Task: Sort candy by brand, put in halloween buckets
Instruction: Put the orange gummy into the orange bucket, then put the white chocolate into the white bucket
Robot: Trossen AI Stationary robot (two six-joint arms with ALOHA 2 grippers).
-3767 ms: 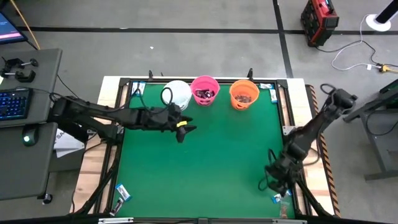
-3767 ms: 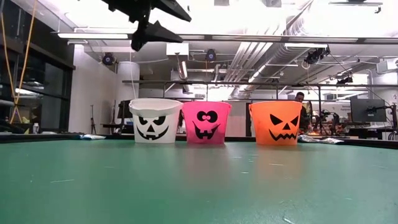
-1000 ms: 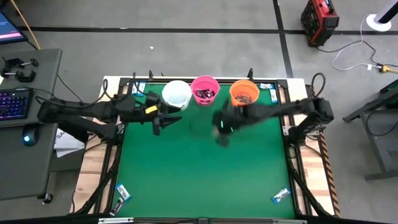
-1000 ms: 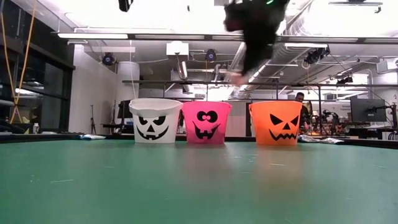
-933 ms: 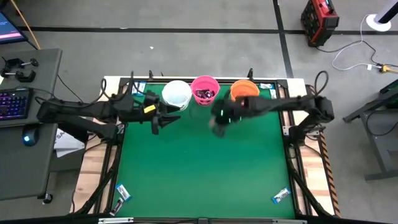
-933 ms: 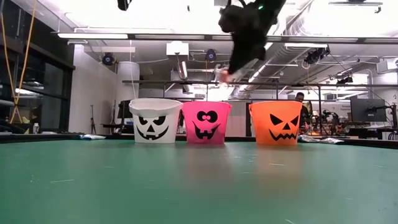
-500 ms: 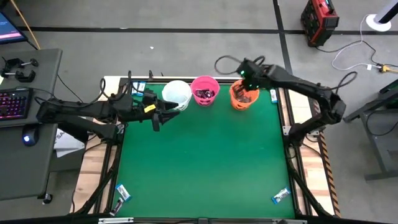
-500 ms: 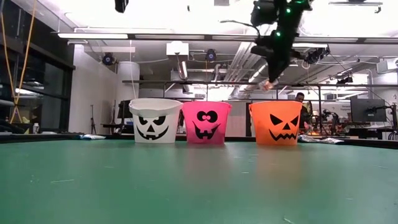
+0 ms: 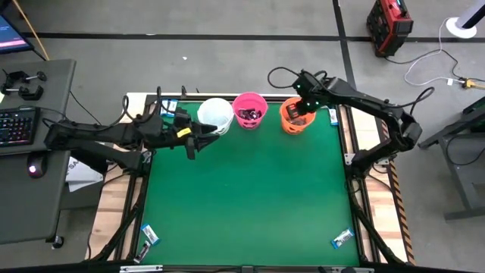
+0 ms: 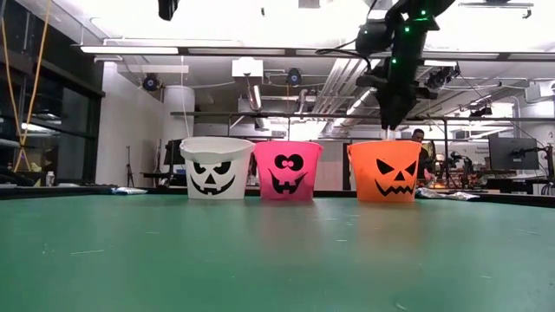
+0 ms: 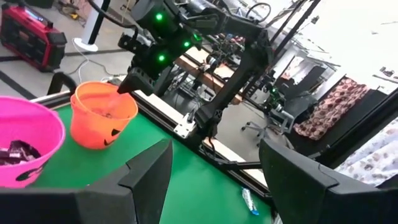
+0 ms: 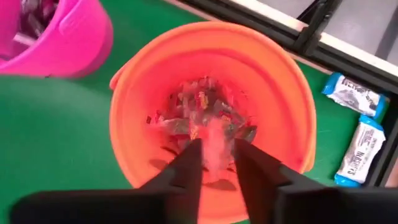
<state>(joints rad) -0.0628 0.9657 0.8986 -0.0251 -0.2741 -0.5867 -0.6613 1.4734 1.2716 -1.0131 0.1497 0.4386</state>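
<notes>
Right, drop step: right pincer (image 12: 213, 163) hangs over the orange bucket (image 9: 296, 116) at the tabletop (image 9: 250, 205) back edge, fingers slightly parted around a pale candy (image 12: 214, 142) (release looks underway, can't confirm), left pincer (image 9: 203, 136) spread beside the white bucket (image 9: 215, 115); next it should let go, then fetch another.

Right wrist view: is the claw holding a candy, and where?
A pale wrapped candy shows in the right gripper above the orange plastic bucket; gripped or falling, cannot tell.

floor: grey concrete (image 9: 227, 61) | desk (image 9: 30, 159), keyboard (image 9: 17, 125) | ceiling: strip lights (image 10: 139, 49)
</notes>
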